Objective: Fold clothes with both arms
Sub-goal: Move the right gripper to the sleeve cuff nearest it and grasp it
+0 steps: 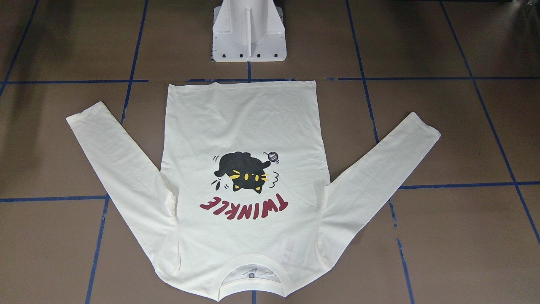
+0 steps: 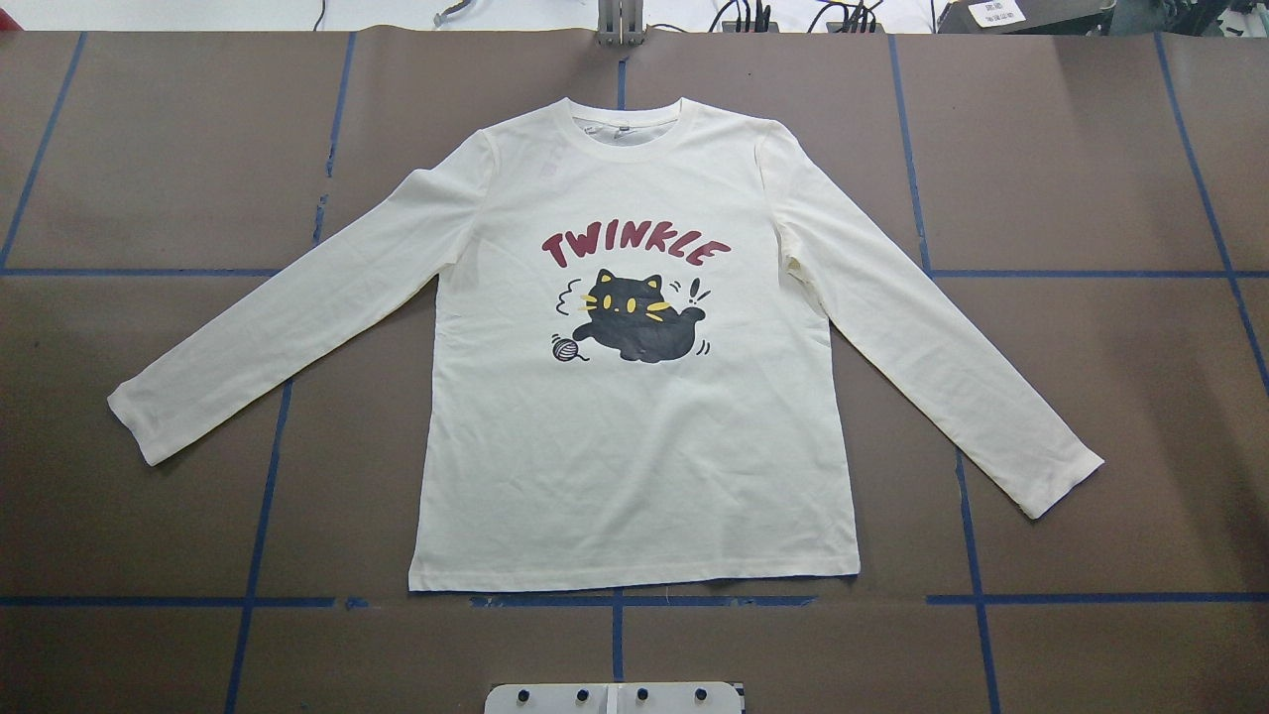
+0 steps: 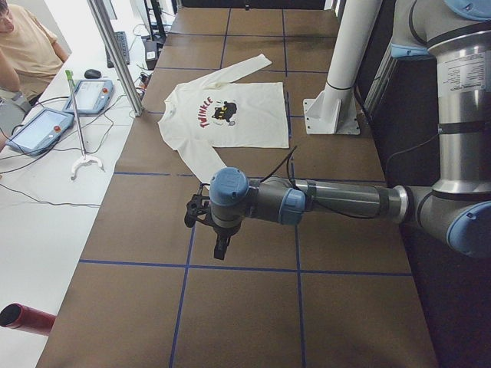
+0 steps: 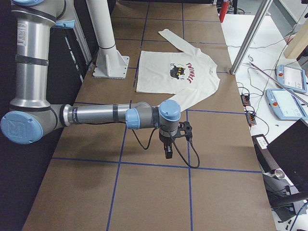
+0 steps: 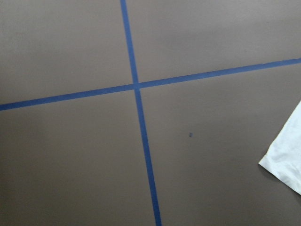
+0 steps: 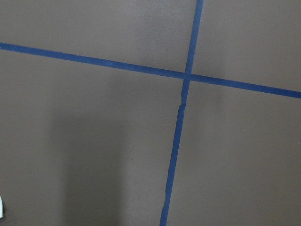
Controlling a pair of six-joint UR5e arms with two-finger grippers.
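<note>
**A:** Where is the garment?

**B:** On the broad brown table (image 2: 149, 149) gridded with blue tape. The cream-white long-sleeved T-shirt (image 2: 634, 476) lies flat with the cat print up, its collar away from the robot and its sleeves angled outward.

**A:** How should the first fold begin?

**B:** I'd judge each side should take a sleeve near its cuff, then lift both together so the body doesn't drag.

**A:** And the arms?

**B:** The grey jointed left arm (image 3: 345, 203) and right arm (image 4: 91, 115) each stretch level over bare table beyond the cuffs.

**A:** The pincers?

**B:** The black left gripper (image 3: 221, 249) and right gripper (image 4: 167, 151) point down, holding nothing. I cannot tell how wide either one is.
</note>
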